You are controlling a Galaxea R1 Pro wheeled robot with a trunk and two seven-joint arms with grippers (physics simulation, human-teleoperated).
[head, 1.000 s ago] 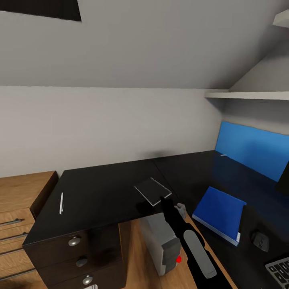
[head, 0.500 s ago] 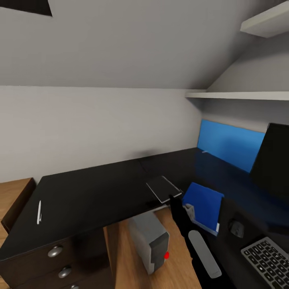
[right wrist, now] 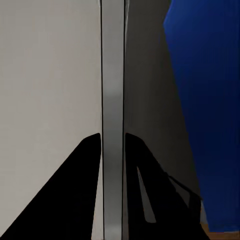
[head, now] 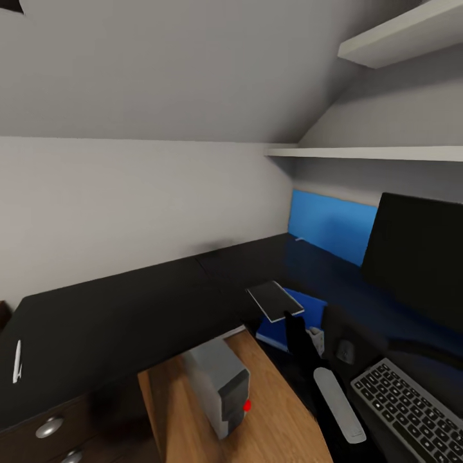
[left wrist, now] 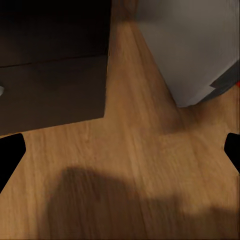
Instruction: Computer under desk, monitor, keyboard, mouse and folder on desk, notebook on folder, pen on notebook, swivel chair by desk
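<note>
Item: notebook point(head: 276, 300), thin dark slab with pale edge, carried level above the left part of the folder point(head: 307, 303), not yet resting on it
Held by: right gripper point(head: 297, 321), fingers point(right wrist: 90, 165) pinching the notebook's edge from both faces

Surroundings, from the notebook:
- mouse point(head: 345, 350) at 4 o'clock, near
- keyboard point(head: 411, 405) farther along 4 o'clock
- monitor point(head: 418, 257) at 2 o'clock, on the desk point(head: 128, 315)
- computer point(head: 218, 379) at 7 o'clock, on the floor under the desk
- pen point(head: 17, 361) at 9 o'clock, well apart, by the desk's far end

Left gripper point(left wrist: 120, 150): fingers spread wide, holding nothing, over the wood floor point(left wrist: 130, 165) beside the computer

Handling note: my reading is that the notebook should travel toward 3 o'clock until centred over the folder, stay flat, come down until it bears, and only then be let go; a drop from height could skid it toward the mouse
</note>
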